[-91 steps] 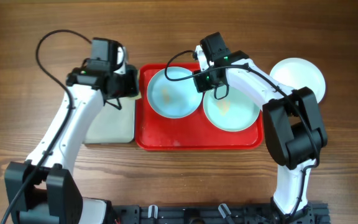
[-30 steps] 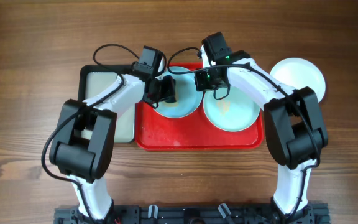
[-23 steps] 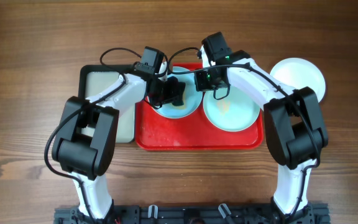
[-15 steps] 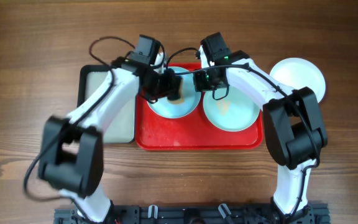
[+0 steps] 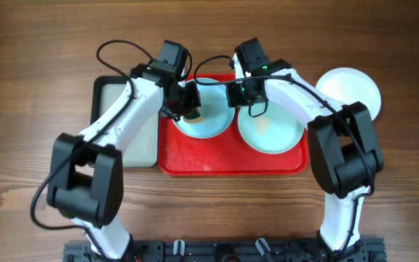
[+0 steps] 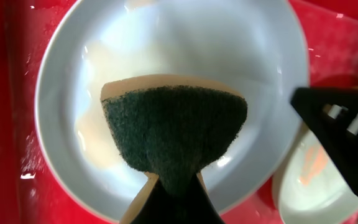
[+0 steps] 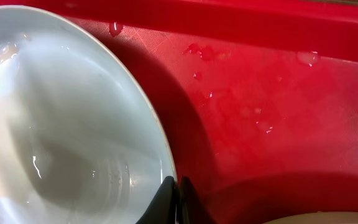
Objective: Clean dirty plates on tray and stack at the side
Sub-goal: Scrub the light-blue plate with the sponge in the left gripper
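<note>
**Gripping sponge and plate rim**

The left gripper [image 5: 186, 102] is clamped on a sponge [image 6: 176, 134] over the left aqua plate [image 5: 211, 122], centre-left on the red tray [image 5: 231, 164]. The right gripper [image 7: 178, 186] pinches that plate's right rim. The white plate [image 5: 351, 89] lies off-tray, upper right.

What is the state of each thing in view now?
left pincer: shut on sponge
right pincer: shut on left aqua plate's rim
sponge: gripped, over left aqua plate
left aqua plate: on tray, smeared
right aqua plate: on tray, orange smear
white plate: off tray, on table
tray: wet
</note>
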Robot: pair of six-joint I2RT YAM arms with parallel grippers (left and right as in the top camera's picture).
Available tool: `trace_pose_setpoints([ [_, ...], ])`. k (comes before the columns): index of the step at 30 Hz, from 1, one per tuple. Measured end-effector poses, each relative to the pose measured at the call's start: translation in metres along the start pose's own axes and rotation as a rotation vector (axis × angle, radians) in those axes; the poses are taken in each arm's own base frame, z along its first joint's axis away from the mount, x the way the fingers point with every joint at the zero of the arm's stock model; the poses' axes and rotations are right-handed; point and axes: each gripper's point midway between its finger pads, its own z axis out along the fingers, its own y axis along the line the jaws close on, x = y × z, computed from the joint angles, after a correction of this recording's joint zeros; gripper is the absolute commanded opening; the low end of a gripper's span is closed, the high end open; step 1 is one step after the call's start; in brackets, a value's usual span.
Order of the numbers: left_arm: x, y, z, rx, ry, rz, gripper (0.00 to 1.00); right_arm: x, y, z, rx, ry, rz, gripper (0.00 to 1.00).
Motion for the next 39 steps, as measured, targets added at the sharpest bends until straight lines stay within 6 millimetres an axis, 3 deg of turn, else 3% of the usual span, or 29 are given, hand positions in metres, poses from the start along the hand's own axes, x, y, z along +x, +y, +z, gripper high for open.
trace_pose_setpoints([
  [11,-0.01,0.009,0.03,-0.032,-0.01,-0.017,0.04,-0.001,0.0,0.0,-0.001,-0.003,-0.001,0.04],
  [22,-0.024,0.021,0.031,-0.054,-0.049,-0.046,0.04,-0.002,0.001,0.0,-0.002,-0.008,-0.002,0.04],
  [27,-0.024,0.019,0.033,-0.046,-0.049,-0.045,0.04,-0.002,0.001,0.0,-0.003,-0.008,-0.002,0.04],
  [31,-0.033,0.016,0.047,-0.021,-0.068,-0.039,0.04,-0.002,0.001,0.0,-0.002,-0.008,-0.003,0.04],
  [39,-0.048,0.001,0.05,0.051,-0.118,-0.02,0.04,-0.002,0.001,0.0,-0.002,-0.008,-0.003,0.04],
])
